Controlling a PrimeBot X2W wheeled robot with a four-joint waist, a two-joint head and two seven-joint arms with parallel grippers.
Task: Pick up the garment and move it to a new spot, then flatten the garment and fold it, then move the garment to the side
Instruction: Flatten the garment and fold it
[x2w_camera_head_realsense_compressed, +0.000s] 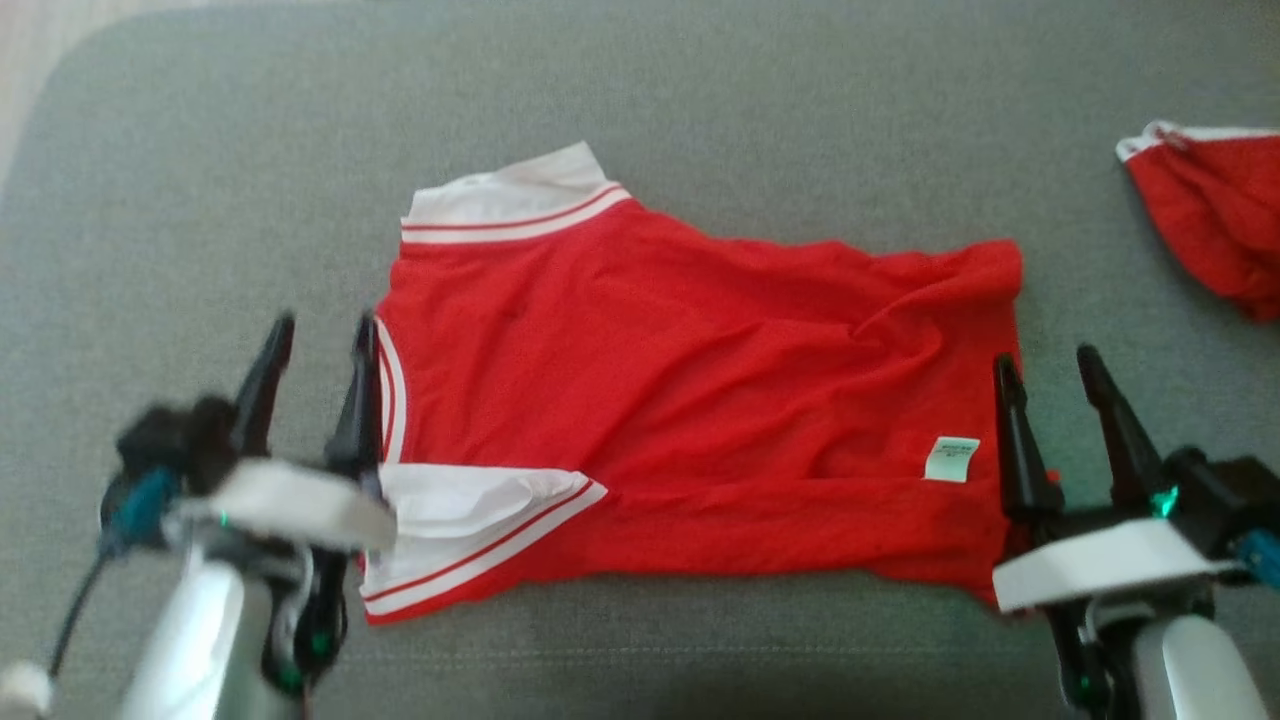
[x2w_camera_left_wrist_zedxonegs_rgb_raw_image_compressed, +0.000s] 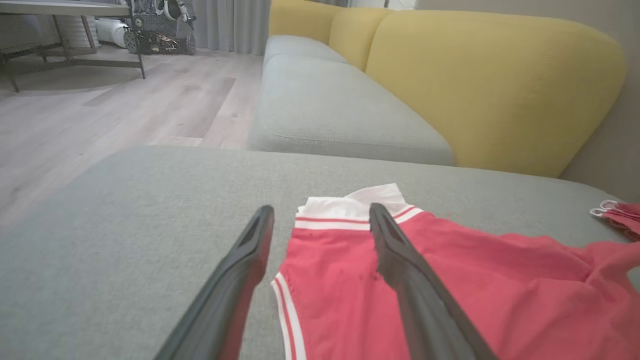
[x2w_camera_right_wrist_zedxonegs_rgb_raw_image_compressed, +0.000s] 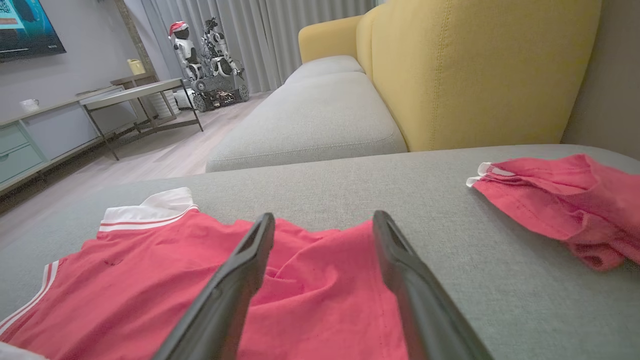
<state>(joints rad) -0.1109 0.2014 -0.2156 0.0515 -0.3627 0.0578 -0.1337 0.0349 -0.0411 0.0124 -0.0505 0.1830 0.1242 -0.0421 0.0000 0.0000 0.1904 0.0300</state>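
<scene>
Head view: red garment (x2w_camera_head_realsense_compressed: 690, 400) lies spread, wrinkled, on grey cushion (x2w_camera_head_realsense_compressed: 700, 100), white-trimmed end toward my left. My left gripper (x2w_camera_head_realsense_compressed: 325, 322) at its left edge, fingers apart, holding nothing. My right gripper (x2w_camera_head_realsense_compressed: 1045, 356) at its right edge, fingers apart too, empty. Second garment (x2w_camera_head_realsense_compressed: 1215, 215), red, bunched at cushion's far right, well apart from first.

Red garment (x2w_camera_head_realsense_compressed: 690, 400) on grey cushion (x2w_camera_head_realsense_compressed: 200, 200); left hand (x2w_camera_head_realsense_compressed: 325, 322), right hand (x2w_camera_head_realsense_compressed: 1044, 356) spread at ends.
</scene>
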